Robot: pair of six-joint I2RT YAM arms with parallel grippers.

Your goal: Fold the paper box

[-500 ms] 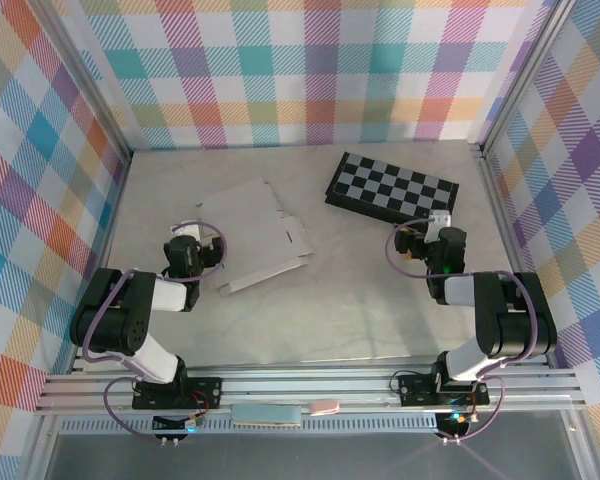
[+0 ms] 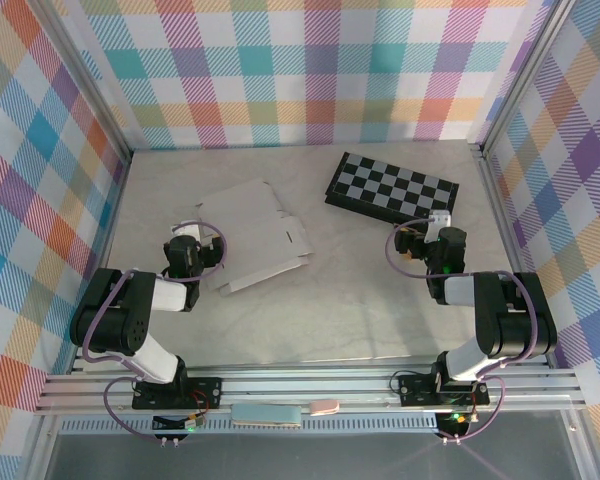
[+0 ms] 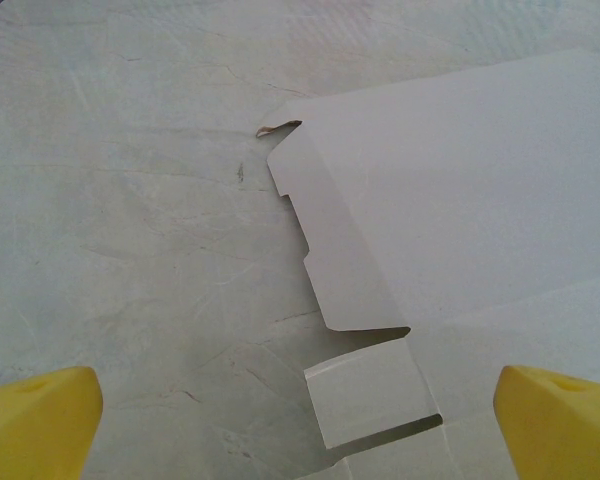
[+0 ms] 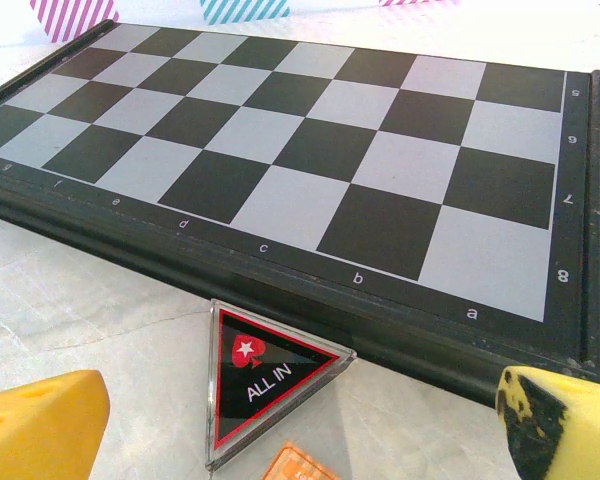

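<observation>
A white marbled table point(image 2: 360, 300) stands inside walls of pastel check, with two robot arms mounted at its near edge. The paper box point(image 2: 252, 235) is not yet a box. It lies as a flat white cut-out sheet, just ahead of the left gripper point(image 2: 188, 243) and slightly to that gripper's right.

In the left wrist view the left gripper point(image 3: 300, 430) has its jaws wide apart, one yellow fingertip point(image 3: 35, 420) at each lower corner. The sheet's point(image 3: 460, 210) notched edge and a small tab lie on the table between and just beyond those fingertips. Nothing is held.

The right gripper point(image 2: 432, 228) is well apart from the sheet. Its jaws are also spread and hold nothing. Directly ahead of them lies the black-and-grey checkerboard point(image 4: 310, 150). A clear triangular token marked "ALL IN" point(image 4: 265, 375) stands between the jaws and the board's near rim, with a scrap of something orange point(image 4: 300, 465) closer in.

To my eye, folding has not begun. The likely trouble is the thin card. Pinched by one small tab, it could crease in the wrong place or tear at a notch. Pushed by one finger on this smooth top, the whole sheet may slide away rather than bend, since no other gripper pins it. The right arm, swinging across to help, might knock the token or nudge the board.
</observation>
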